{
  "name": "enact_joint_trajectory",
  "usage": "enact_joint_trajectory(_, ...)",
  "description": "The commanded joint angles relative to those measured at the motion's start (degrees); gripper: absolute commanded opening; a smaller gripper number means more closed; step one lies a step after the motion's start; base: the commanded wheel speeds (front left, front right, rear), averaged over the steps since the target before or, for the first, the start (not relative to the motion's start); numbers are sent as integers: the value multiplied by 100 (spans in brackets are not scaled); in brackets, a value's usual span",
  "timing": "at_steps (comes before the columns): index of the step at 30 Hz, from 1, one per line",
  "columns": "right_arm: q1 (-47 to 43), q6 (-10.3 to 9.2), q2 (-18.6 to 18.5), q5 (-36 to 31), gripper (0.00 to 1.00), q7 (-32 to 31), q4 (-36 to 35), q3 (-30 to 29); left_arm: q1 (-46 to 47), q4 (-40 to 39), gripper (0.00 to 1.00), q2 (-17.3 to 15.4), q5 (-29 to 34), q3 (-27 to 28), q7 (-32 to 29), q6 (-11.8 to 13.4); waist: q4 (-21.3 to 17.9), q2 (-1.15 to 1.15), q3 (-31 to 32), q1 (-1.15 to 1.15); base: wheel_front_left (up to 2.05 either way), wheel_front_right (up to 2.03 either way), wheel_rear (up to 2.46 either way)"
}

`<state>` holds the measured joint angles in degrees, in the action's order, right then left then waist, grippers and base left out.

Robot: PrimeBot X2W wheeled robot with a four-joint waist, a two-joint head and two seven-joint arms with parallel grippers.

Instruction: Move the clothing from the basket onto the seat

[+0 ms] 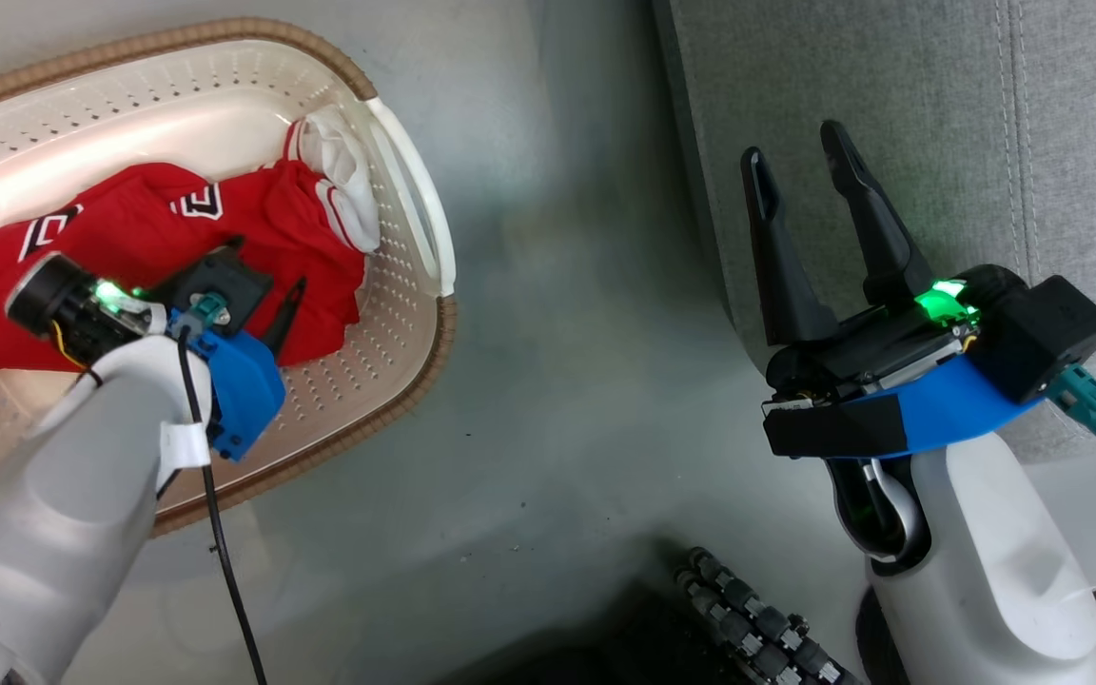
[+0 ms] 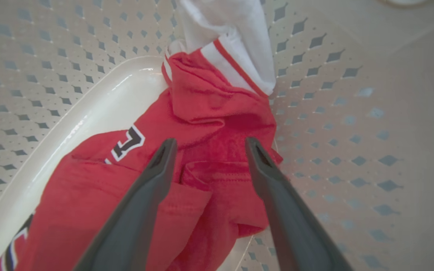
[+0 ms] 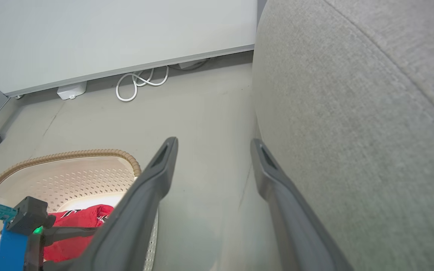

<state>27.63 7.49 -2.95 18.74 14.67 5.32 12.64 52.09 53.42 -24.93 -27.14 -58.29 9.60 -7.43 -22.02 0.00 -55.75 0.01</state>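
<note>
1 basket [image 1: 129,95], maybe 2 pcs clothing [image 1: 129,238], 1 seat [image 1: 890,95], 2 grippers, left gripper [image 2: 210,141] & right gripper [image 1: 793,141], 1 cable [image 3: 141,81]

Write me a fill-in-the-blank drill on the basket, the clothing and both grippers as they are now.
The left gripper is inside the basket, over the ____ clothing.
The left gripper is ____, not shut.
The right gripper, also open, is by the seat, whose fabric is ____.
Missing words: red; open; grey.
</note>
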Motion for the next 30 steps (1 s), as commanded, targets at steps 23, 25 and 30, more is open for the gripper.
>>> enact_joint_trajectory(23,-614,1,11,281,100,61,-287,-11,978,1462,100,352,735,-719,-813,465,-74,0,-141,-1,0,0,0)
enact_joint_trajectory(25,-627,1,11,282,100,61,-297,-7,996,1508,100,376,750,-747,-863,477,-70,0,-147,-1,0,0,0)
enact_joint_trajectory(30,-667,1,11,282,100,61,-317,4,1049,1642,100,455,752,-825,-964,476,-60,0,-157,-1,0,0,0)
